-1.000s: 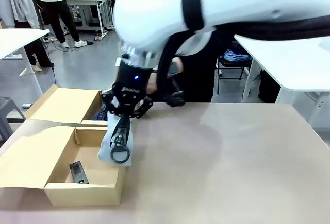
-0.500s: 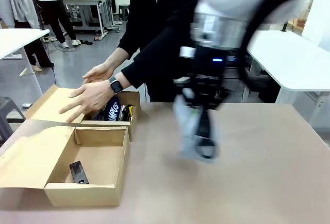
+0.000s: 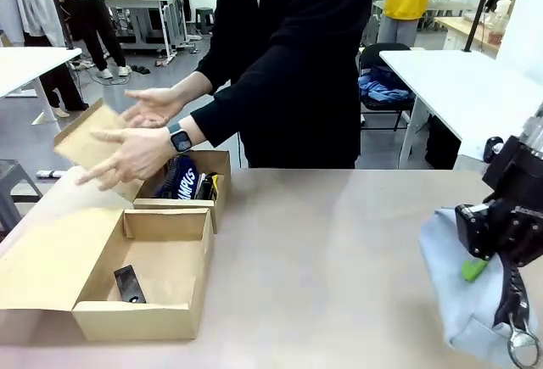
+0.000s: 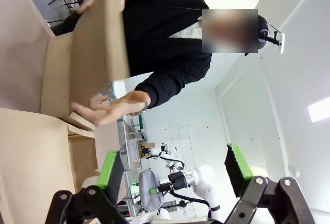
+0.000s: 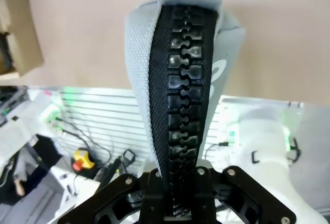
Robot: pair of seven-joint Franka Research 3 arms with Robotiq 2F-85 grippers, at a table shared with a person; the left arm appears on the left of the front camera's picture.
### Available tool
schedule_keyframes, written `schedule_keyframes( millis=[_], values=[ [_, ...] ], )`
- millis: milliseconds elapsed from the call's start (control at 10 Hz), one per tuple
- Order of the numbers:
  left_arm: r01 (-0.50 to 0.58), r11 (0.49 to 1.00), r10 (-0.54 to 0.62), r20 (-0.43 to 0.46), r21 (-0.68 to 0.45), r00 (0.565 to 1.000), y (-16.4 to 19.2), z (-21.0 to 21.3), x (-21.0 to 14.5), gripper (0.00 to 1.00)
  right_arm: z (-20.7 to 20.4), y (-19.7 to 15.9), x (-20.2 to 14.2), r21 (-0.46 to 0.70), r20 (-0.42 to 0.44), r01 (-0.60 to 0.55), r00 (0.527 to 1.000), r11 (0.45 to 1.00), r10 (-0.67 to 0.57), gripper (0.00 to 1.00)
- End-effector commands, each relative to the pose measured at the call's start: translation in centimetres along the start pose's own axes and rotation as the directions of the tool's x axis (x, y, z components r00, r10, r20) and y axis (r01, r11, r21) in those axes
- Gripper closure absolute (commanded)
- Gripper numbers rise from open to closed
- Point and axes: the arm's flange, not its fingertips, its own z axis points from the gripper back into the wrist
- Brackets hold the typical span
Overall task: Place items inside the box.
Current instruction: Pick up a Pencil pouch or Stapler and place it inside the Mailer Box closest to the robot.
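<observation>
Pinches the grey zip pencil case [image 3: 454,288] by its zipper end in the right gripper [image 3: 490,269], fingers clamped tight on it, at the table's [image 3: 339,250] near right side, well apart from the box [image 3: 140,318]. Holds the left gripper [image 4: 172,168] with fingers spread, nothing between. Shows a black handheld device lying inside the box.
</observation>
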Motion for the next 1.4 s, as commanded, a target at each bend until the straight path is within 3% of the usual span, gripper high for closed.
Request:
schedule_keyframes(
  millis=[0, 100, 400, 600, 1000, 1300],
  values=[
    [0.014, 1.0, -0.014, -0.002, -0.014, 1.0, -0.1, -0.2, -0.5, 0.0, -1.0, 0.2, 0.3, -0.013, -0.035, -0.001, 0.999, 1.0, 0.0, 0.93],
    [0.014, 1.0, -0.014, -0.002, -0.014, 1.0, -0.1, -0.2, -0.5, 0.0, 0.0, 0.0, 0.0, 0.0, 0.0, 0.0, 1.0, 1.0, 0.0, 0.93],
    [0.014, 1.0, -0.014, -0.002, -0.014, 1.0, -0.1, -0.2, -0.5, 0.0, 0.0, 0.0, 0.0, 0.0, 0.0, 0.0, 1.0, 1.0, 0.0, 0.93],
    [0.014, 1.0, -0.014, -0.002, -0.014, 1.0, -0.1, -0.2, -0.5, 0.0, -0.3, 1.2, 0.4, -0.072, -0.014, 0.015, 1.0, 0.997, -0.017, 0.93],
    [0.014, 1.0, -0.014, -0.002, -0.014, 1.0, -0.1, -0.2, -0.5, 0.0, 0.3, 9.7, 3.0, -0.1, 0.088, -0.107, 0.989, 0.989, 0.116, 0.93],
    [0.014, 1.0, -0.014, -0.002, -0.014, 1.0, -0.1, -0.2, -0.5, 0.0, -2.5, 22.2, 7.4, -0.093, 0.09, -0.26, 0.959, 0.961, 0.269, 0.93]
  ],
)
